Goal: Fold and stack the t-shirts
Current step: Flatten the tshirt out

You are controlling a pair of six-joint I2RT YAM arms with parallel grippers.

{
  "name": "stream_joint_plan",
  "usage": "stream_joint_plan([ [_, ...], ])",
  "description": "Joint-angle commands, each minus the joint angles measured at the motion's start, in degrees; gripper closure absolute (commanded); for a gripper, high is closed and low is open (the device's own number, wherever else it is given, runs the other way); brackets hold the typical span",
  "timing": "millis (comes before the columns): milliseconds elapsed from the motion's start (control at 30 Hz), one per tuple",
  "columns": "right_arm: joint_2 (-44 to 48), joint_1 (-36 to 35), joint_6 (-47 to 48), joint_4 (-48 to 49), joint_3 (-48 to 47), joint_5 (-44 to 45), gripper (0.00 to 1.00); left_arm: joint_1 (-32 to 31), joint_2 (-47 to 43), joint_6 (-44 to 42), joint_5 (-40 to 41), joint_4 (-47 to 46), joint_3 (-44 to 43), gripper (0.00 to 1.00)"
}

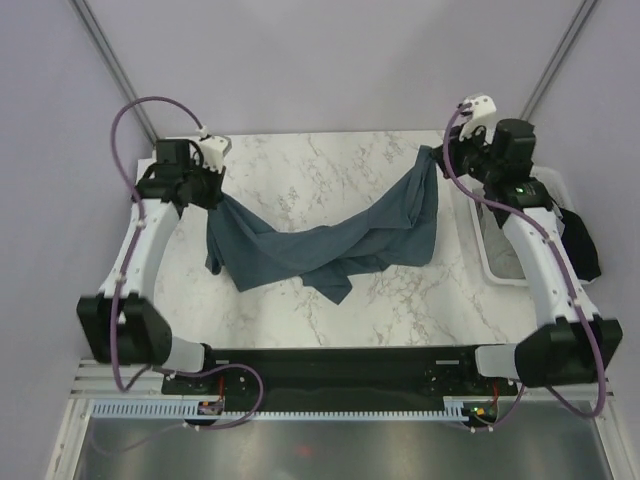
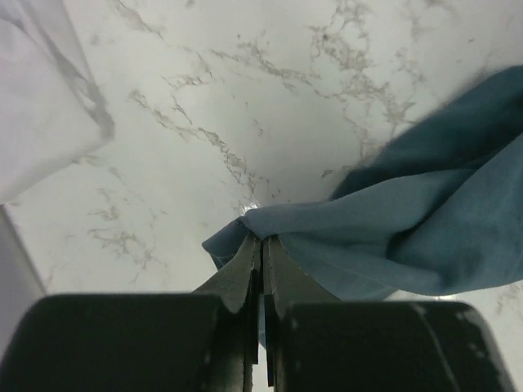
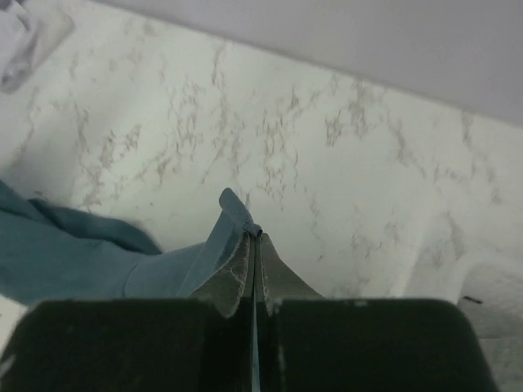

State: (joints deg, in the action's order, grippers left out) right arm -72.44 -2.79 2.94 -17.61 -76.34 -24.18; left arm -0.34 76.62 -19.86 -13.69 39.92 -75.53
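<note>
The dark slate-blue t-shirt (image 1: 330, 240) hangs stretched between both grippers, sagging in the middle onto the marble table (image 1: 300, 160). My left gripper (image 1: 215, 192) is shut on one edge of the shirt, seen in the left wrist view (image 2: 263, 238) with the cloth (image 2: 409, 220) trailing right. My right gripper (image 1: 440, 158) is shut on the opposite edge, seen in the right wrist view (image 3: 255, 235) with the cloth (image 3: 73, 253) trailing left. A black cloth (image 1: 578, 240) hangs over the basket's right side. The white shirt is visible; the light grey shirt is not.
A white plastic slatted basket (image 1: 500, 255) stands at the table's right edge, under my right arm. The table's back edge (image 1: 330, 133) meets the grey wall. The white shirt (image 2: 41, 106) shows at the left of the left wrist view.
</note>
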Motion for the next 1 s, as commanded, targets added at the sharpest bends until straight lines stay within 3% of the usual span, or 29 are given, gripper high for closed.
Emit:
stream_joint_plan([
  [0,-9.78,0.24,-2.5,9.34,1.28,-0.07,1.0,0.16,14.31,1.12,2.76,-6.22,-5.05,0.97],
  [100,-15.68,0.06,-2.85,9.61,-3.37,-0.25,1.0,-0.1,25.93,1.75,9.17,-7.92,-15.68,0.98],
  [167,-16.85,0.06,-2.76,9.35,-4.96,-0.25,1.0,-0.1,29.54,2.1,11.84,-10.3,-19.29,0.91],
  [200,-17.11,0.15,-2.76,9.43,-4.96,-0.51,1.0,-0.1,29.64,2.54,12.98,-11.17,-19.31,0.82],
  [233,-16.94,0.15,-2.76,9.43,-4.27,-0.6,1.0,-0.01,28.94,3.15,13.51,-13.1,-18.7,0.63],
  [300,-15.2,0.15,-2.24,9.69,-2.6,-0.16,1.0,-0.1,22.84,4.65,13.52,-14.87,-11.87,0.47],
  [333,-14.49,0.06,-1.98,10.48,-0.68,0.1,1.0,-0.1,20.09,5.61,11.86,-18.18,-8.53,0.3],
  [400,-12.21,0.15,-1.54,11.27,1.44,0.28,1.0,-0.19,10.19,6.06,11.85,-19.79,0.7,0.3],
  [433,-11.5,0.15,-1.45,11.8,3.02,0.28,1.0,-0.54,6.47,6.67,5.41,-20.66,3.43,0.15],
  [467,-10.62,0.15,-1.27,11.89,3.56,0.28,1.0,-0.89,3.48,6.41,4.39,-19.54,7.89,0.11],
  [533,-10.0,0.15,-1.53,11.98,4.52,0.1,1.0,-2.2,-5.11,4.58,1.05,-17.17,12.22,0.09],
  [600,-9.21,0.15,-1.8,12.33,5.14,-0.25,1.0,-3.35,-9.45,-1.47,-0.8,-12.71,17.33,0.17],
  [733,-8.94,0.24,-2.76,14.0,6.63,-1.04,1.0,-4.41,-17.45,-16.41,-1.6,-7.85,28.73,0.22],
  [833,-9.47,0.06,-2.76,14.0,6.64,-0.95,1.0,-4.32,-19.48,-22.41,-3.61,-3.9,32.45,0.26],
  [967,-9.29,0.06,-2.76,14.09,6.73,-0.95,1.0,-4.5,-18.01,-24.7,-6.17,-1.08,33.25,0.24],
])
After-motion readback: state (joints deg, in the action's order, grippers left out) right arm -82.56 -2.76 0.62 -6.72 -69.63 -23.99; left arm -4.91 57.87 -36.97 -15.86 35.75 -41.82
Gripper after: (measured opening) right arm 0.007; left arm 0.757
